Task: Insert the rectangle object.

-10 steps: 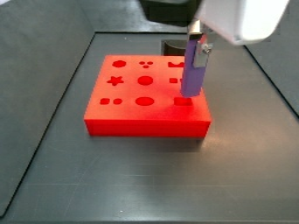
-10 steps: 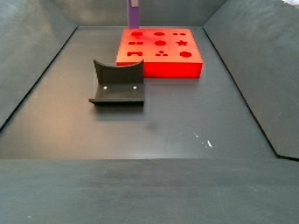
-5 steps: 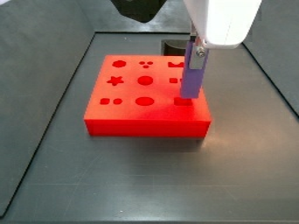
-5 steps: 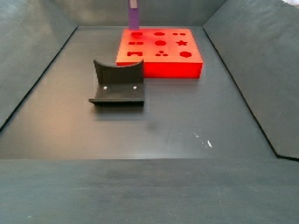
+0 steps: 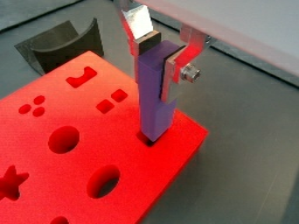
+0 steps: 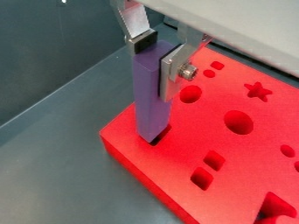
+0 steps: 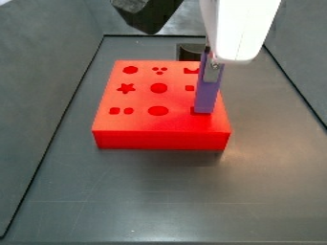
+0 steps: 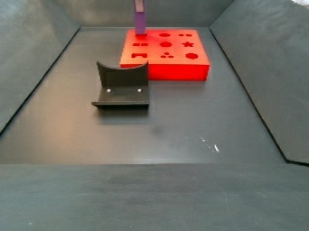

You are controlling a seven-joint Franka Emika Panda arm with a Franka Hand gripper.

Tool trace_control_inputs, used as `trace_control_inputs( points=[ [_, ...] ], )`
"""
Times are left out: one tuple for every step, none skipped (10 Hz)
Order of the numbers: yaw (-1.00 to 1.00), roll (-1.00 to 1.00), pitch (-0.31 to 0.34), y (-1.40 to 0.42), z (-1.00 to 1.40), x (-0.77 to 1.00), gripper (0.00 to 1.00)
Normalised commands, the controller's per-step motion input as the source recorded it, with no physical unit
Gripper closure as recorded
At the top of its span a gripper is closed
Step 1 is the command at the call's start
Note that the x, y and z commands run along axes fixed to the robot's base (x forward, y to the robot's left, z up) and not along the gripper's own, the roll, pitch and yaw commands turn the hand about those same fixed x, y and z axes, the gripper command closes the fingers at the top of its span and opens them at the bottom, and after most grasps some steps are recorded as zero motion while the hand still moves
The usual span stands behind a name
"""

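The rectangle object, a slim purple bar (image 5: 155, 94), stands upright with its lower end just above a rectangular hole near a corner of the red block (image 5: 82, 149). It shows in both wrist views (image 6: 147, 96) and both side views (image 7: 205, 89) (image 8: 140, 18). My gripper (image 5: 162, 54) is shut on the bar's upper part, silver fingers (image 6: 176, 66) pressed to its two sides. In a side view the gripper (image 7: 212, 65) hangs over the block's right edge. The red block (image 7: 153, 120) has several shaped holes: star, circles, squares.
The dark fixture (image 8: 121, 87) stands on the floor in front of the red block (image 8: 169, 63); it also shows in a wrist view (image 5: 52, 44). In the other side view the same fixture sits behind the block. Raised walls border the grey floor (image 8: 157, 153).
The gripper has moved down with the purple bar; the bar's lower end now sits closer above the block's hole than one second ago.
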Motion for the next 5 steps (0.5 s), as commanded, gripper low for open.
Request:
trace_control_inputs(
  points=[
    [0.00,0.04,0.071,-0.02,-0.14,0.00,1.00],
    [0.08,0.05,0.081,0.00,-0.14,0.00,1.00],
    [0.12,0.07,0.091,0.00,-0.10,0.00,1.00],
    [0.13,0.10,0.083,0.00,-0.12,0.00,1.00],
    [0.05,0.12,0.093,0.00,-0.09,0.00,1.00]
  ],
)
